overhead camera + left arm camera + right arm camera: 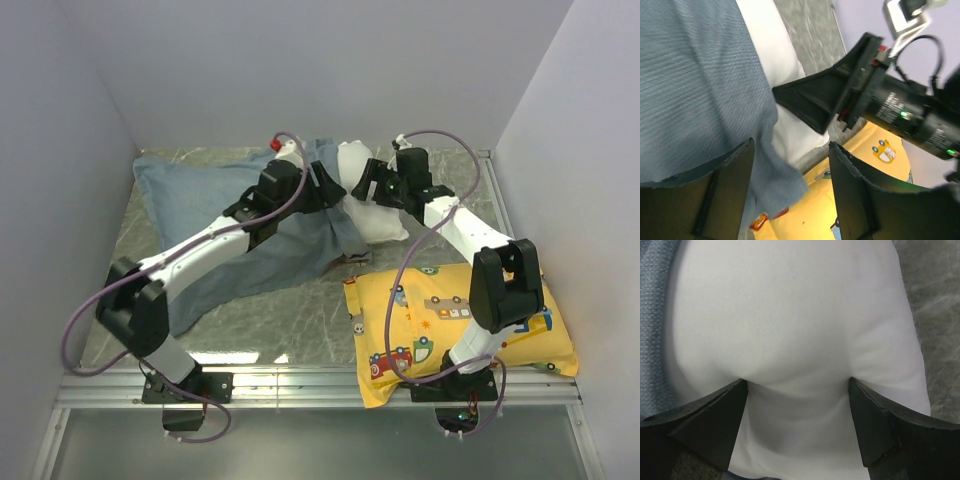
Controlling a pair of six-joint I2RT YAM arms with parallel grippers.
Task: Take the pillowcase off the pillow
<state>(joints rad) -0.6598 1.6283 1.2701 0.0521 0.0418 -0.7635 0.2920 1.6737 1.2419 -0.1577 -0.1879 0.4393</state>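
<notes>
Between wide-open jaws of R gripper (pixel 797 383) we see pillow (pixel 790 315), tips (pixel 735 396) denting it; L gripper (pixel 791 144) open too, pillowcase (pixel 700 75) loose betw. its 2 fingers (pixel 725 192).

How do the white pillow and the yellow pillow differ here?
The white pillow is plain; the yellow pillow carries cartoon vehicles. The white pillow is partly covered by the blue-grey pillowcase; the yellow pillow is uncovered. The right hand, open, is on the white pillow; no hand touches the yellow pillow. Both lie on the table.

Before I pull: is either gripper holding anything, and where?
Nothing clearly held: left gripper stands open over the pillowcase edge; right gripper, jaws wide, presses into the pillow end.
</notes>
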